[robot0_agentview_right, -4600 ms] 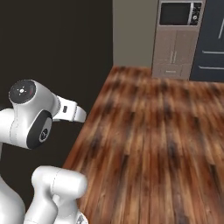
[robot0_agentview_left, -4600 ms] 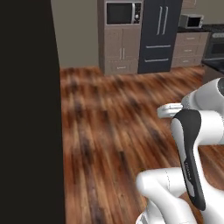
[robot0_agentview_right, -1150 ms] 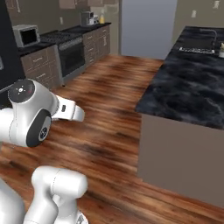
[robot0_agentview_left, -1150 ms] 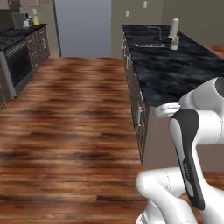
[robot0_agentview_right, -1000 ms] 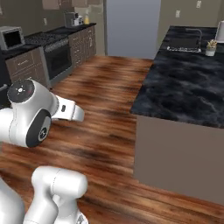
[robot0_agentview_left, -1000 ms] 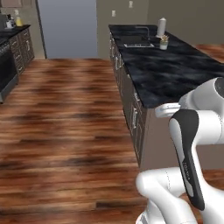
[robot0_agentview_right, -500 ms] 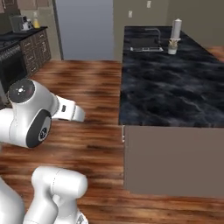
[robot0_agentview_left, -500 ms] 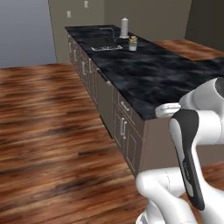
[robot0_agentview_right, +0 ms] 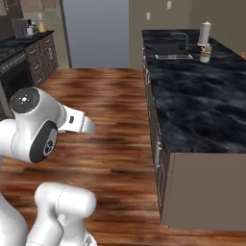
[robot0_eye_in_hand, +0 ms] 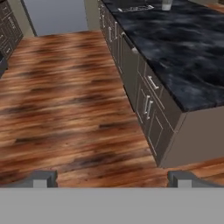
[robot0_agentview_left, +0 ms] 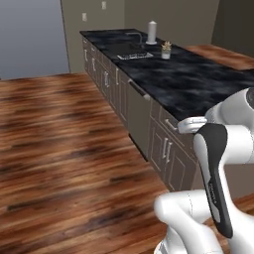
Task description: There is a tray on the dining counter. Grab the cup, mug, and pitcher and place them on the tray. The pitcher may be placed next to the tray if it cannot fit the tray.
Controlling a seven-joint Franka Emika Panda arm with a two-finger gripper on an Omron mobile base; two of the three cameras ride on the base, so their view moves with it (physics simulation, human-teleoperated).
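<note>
While the gripper [robot0_eye_in_hand: 112, 178] hangs spread and empty over the floor, the dining counter [robot0_agentview_right: 202, 101] lies ahead; no tray or vessels visible yet, so handling can't be judged.

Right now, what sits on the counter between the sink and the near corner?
Besides a small potted plant and a white cylinder by the sink, the black counter top is bare in the right base view.

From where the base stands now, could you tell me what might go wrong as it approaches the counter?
1. The near corner of the black marble counter and its cabinet doors sit close ahead; the base could clip them while turning.
2. The folded arm still hangs short of the counter edge but might brush it.
3. The small potted plant and white cylinder by the sink could be knocked in a wide swing.
</note>
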